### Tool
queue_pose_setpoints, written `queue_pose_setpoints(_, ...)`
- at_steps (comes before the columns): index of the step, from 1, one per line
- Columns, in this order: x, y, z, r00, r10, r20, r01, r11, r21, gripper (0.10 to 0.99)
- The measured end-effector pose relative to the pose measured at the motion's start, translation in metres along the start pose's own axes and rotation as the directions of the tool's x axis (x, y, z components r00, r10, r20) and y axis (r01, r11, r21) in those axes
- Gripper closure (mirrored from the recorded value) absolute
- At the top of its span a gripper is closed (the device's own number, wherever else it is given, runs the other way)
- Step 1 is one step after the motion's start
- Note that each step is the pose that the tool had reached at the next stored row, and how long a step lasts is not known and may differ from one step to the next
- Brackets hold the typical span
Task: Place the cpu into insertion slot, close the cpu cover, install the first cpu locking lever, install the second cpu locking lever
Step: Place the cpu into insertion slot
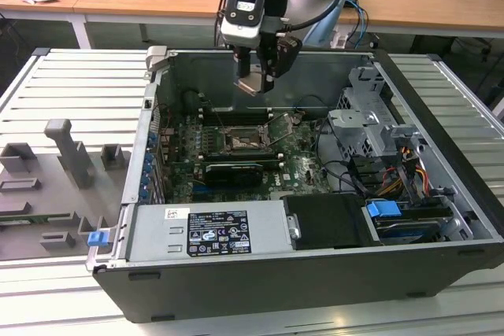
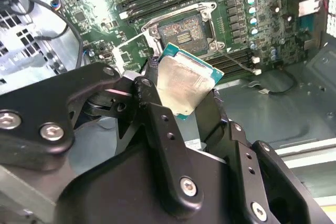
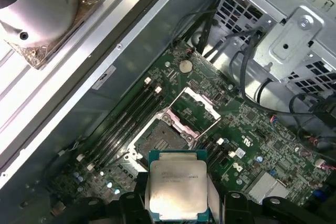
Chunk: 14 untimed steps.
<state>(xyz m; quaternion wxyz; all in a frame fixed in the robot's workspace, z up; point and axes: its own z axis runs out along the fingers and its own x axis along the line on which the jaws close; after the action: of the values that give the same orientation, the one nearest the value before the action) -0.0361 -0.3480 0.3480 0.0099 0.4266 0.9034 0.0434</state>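
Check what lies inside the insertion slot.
Nothing: the insertion slot shows its bare dark centre in the second wrist view. The cpu, held in the gripper, covers part of its rim in the first wrist view.

No writing can be made out anywhere. In the exterior view a black label [image 1: 216, 232] with white print sits on the grey power supply box [image 1: 266, 230], its lines too fine to read. In the first wrist view the cpu [image 3: 177, 190] bears faint engraved rows on its metal face, and a pale sticker [image 3: 104, 77] on the case wall is just as illegible.
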Motion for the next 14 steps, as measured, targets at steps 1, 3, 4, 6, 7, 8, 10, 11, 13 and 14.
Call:
queue_pose_setpoints(1,0.0000,0.0000,0.0002,0.9999,0.015,0.0013,-0.015,0.9999,0.000,0.561)
queue_pose_setpoints(3,0.0000,-0.0001,0.0007,0.9975,0.070,0.0061,-0.070,0.9975,-0.002,0.561)
queue_pose_setpoints(4,0.0000,-0.0001,0.0009,0.9961,0.088,0.0075,-0.088,0.9961,-0.002,0.561)
queue_pose_setpoints(6,0.0000,-0.0001,0.0012,0.9929,0.118,0.0103,-0.118,0.9930,-0.003,0.561)
queue_pose_setpoints(7,0.0000,-0.0001,0.0013,0.9908,0.135,0.0116,-0.135,0.9908,-0.003,0.561)
queue_pose_setpoints(8,0.0000,-0.0001,0.0015,0.9895,0.144,0.0124,-0.144,0.9896,-0.004,0.561)
queue_pose_setpoints(10,0.0000,-0.0001,0.0018,0.9856,0.169,0.0145,-0.169,0.9857,-0.004,0.561)
queue_pose_setpoints(11,0.0000,-0.0001,0.0019,0.9841,0.177,0.0151,-0.177,0.9842,-0.005,0.561)
queue_pose_setpoints(13,0.0000,-0.0002,0.0021,0.9812,0.192,0.0164,-0.192,0.9813,-0.005,0.561)
queue_pose_setpoints(14,-0.0001,-0.0002,0.0024,0.9787,0.204,0.0175,-0.204,0.9789,-0.006,0.561)
